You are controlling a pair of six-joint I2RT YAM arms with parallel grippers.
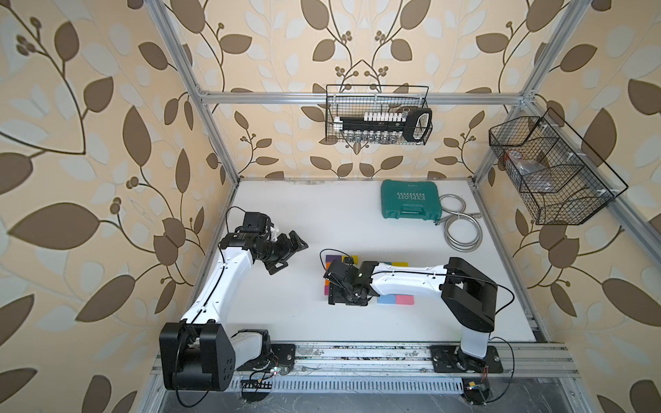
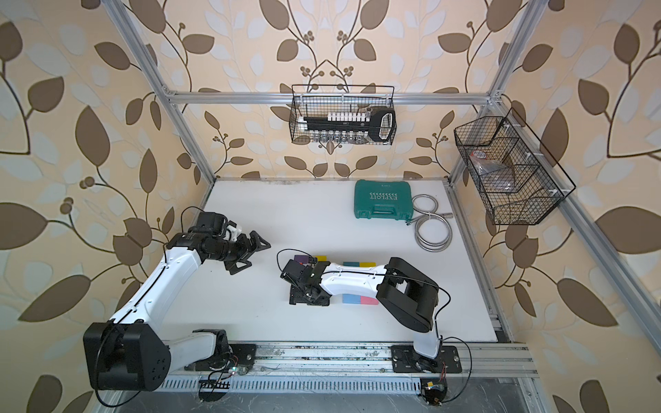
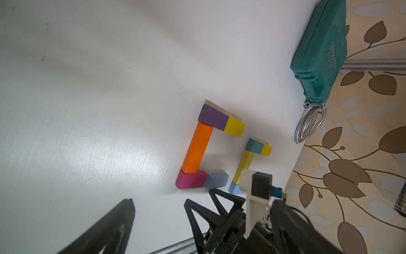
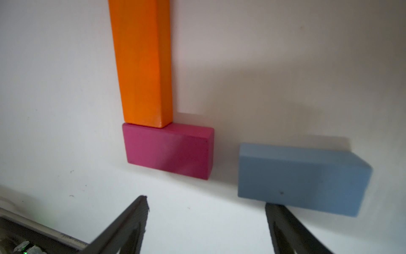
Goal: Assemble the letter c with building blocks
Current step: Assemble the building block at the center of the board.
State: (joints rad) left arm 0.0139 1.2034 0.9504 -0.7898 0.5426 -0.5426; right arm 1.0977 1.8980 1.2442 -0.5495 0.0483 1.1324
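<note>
- Two fingers of the right gripper [image 4: 206, 201] stand spread with nothing pinched. One fingertip [image 4: 279, 220] is at the near edge of the blue block [image 4: 301, 178]; contact can't be told.
- Blue block lies flat on the table [image 4: 66, 110], slightly skewed, with a small gap to the magenta block [image 4: 169, 150]. Magenta butts the end of the orange bar [image 4: 140, 63].
- Likely step: close that gap to finish the lower arm of the C.
- Push square on the blue block's far short end, low and slow, so it slides without turning. Stop at contact, or magenta and orange may shift.
- Left gripper [image 1: 290, 255] is spread wide and empty, hovering well apart from the blocks.
- Blocks total ten:
  - one purple block [image 3: 213, 117]
  - one yellow block [image 3: 234, 127] touching purple
  - one orange bar, one magenta, one blue
  - one teal block [image 3: 254, 145]
  - one small yellow block [image 3: 266, 150]
  - one yellow bar [image 3: 242, 163]
  - one light blue block [image 1: 386, 299]
  - one pink block [image 1: 405, 299]
- Two bars, eight short blocks.
- The teal-yellow-pink group looks like a finished C, just beside the open one.
- Other things: one green case [image 1: 410, 203], one metal hose [image 1: 461, 229], two wire baskets [image 1: 336, 136].
</note>
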